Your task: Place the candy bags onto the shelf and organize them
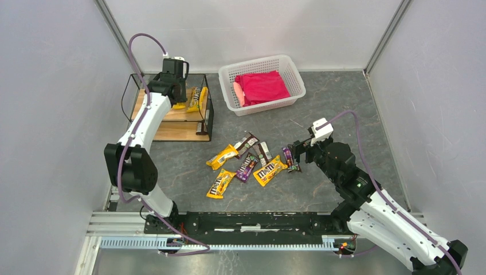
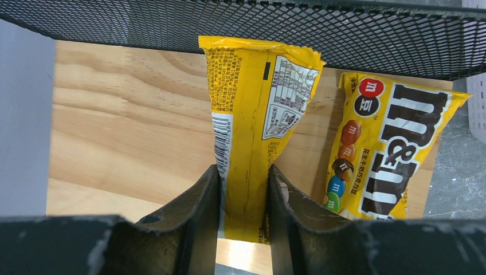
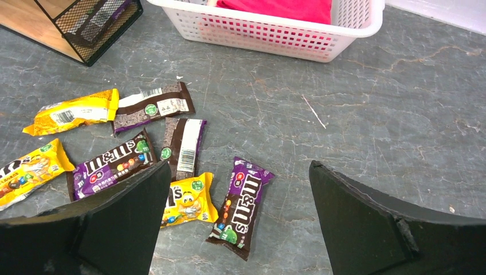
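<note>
**Shelf** [image 1: 172,117]: upper left of the top view. Box-shaped rack with a thin black wire frame, black mesh back and sides, and two pale boards of grained wood.

**Held bag** [image 2: 252,109]: glossy yellow flat packet, crinkled, with a crimped end seal. The printed back shows, with its barcode and label panel. It sits over the top board. Its long axis runs straight up the left wrist view, and the far end points at the mesh back.

**Left claw** [image 2: 243,192]: matte black fingers, scuffed at the edges. The jaws are partly closed and pinch the held bag's near end from both sides.

**Second bag** [image 2: 390,149]: yellow, logo side up, flat on the board just right of the held bag. Its long axis is nearly parallel, leaning slightly right.

**Loose bags** [image 1: 222,156]: seven on the table [image 1: 344,109], a grey stone-patterned surface, at centre frame. Three are yellow, two brown and two purple, lying at mixed angles, some touching.

**Purple bag** [image 3: 240,206]: at the right edge of that scatter. Its long axis is near vertical in the right wrist view, with the top tilted right.

**Right claw** [image 3: 239,167]: jaws spread wide, gripping nothing, above the purple bag.

**Basket** [image 1: 229,86]: white perforated plastic, rectangular, at upper centre. It holds a red cloth [image 1: 261,86].
</note>
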`<state>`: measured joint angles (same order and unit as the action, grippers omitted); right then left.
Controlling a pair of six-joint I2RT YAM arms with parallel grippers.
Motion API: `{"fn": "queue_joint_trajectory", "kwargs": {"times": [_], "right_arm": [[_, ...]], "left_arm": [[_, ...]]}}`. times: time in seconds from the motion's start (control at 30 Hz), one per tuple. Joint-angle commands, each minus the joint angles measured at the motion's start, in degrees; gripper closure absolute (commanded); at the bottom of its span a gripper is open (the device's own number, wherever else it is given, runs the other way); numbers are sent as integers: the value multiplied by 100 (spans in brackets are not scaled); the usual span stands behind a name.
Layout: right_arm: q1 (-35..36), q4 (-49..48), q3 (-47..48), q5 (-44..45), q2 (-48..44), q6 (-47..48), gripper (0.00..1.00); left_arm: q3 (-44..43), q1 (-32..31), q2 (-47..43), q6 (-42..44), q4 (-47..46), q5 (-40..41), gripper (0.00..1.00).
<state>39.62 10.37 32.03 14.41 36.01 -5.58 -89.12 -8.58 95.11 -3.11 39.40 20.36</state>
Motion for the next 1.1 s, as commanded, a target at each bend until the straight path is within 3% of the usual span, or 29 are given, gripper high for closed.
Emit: {"fn": "queue_joint_trajectory", "kwargs": {"times": [0.0, 0.57, 0.77, 1.07], "right_arm": [[-11, -286, 288, -97, 20, 59, 2], [-15, -317, 272, -253, 92, -37, 2], [-12, -317, 276, -272, 99, -99, 2], [-7, -325, 380, -325, 169, -134, 2]], "left_arm": [[20, 110, 28, 276, -275, -234, 71], [7, 120, 37, 268, -279, -426, 59], [22, 117, -76, 244, -275, -389, 40], [-457, 120, -607, -138, 136, -528, 26]]}}
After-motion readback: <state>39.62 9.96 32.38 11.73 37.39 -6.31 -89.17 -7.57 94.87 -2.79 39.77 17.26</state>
